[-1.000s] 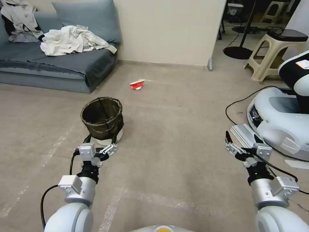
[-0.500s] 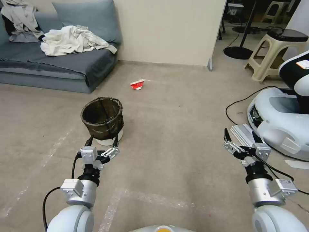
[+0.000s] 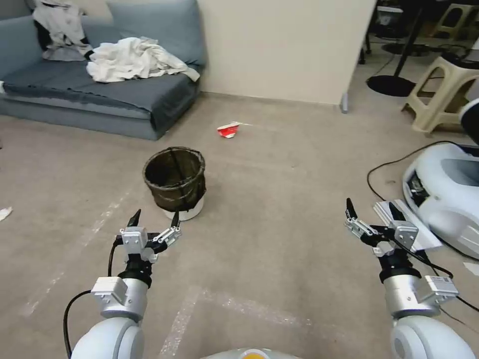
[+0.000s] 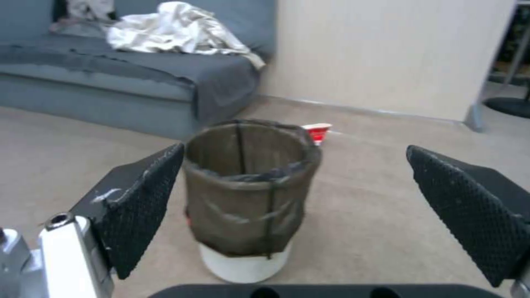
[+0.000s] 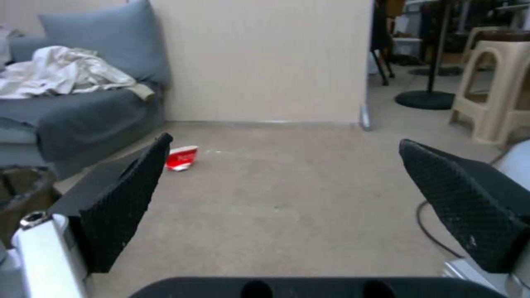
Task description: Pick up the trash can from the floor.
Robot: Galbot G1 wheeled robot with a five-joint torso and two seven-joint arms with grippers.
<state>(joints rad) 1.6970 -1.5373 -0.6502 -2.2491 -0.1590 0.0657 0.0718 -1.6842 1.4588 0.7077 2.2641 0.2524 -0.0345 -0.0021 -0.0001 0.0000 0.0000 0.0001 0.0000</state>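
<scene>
The trash can (image 3: 174,182) stands upright on the floor (image 3: 279,199), its dark bag pulled over the rim and its white base showing below. My left gripper (image 3: 154,219) hovers open short of the can, its fingertips well above the base and some distance away. In the left wrist view the trash can (image 4: 248,194) sits straight ahead of the open left gripper (image 4: 295,149), beyond the fingertips. Off to the right, my right gripper (image 3: 370,208) is open over bare carpet, holding nothing. The right wrist view has the open right gripper (image 5: 285,142) and the can's rim (image 5: 22,186) at the edge.
A crushed red-and-white cup (image 3: 228,129) lies beyond the can. The grey sofa (image 3: 100,94) with heaped clothes stands at the back left, beside a beige partition wall (image 3: 284,45). A white robot base (image 3: 444,189) with a black cable sits at right, and a beige stool (image 3: 444,94) behind it.
The whole head view has shifted right, so the camera moved. The can now sits farther right relative to my left gripper, whose right fingertip still overlaps its base in view. Both grippers stay open.
</scene>
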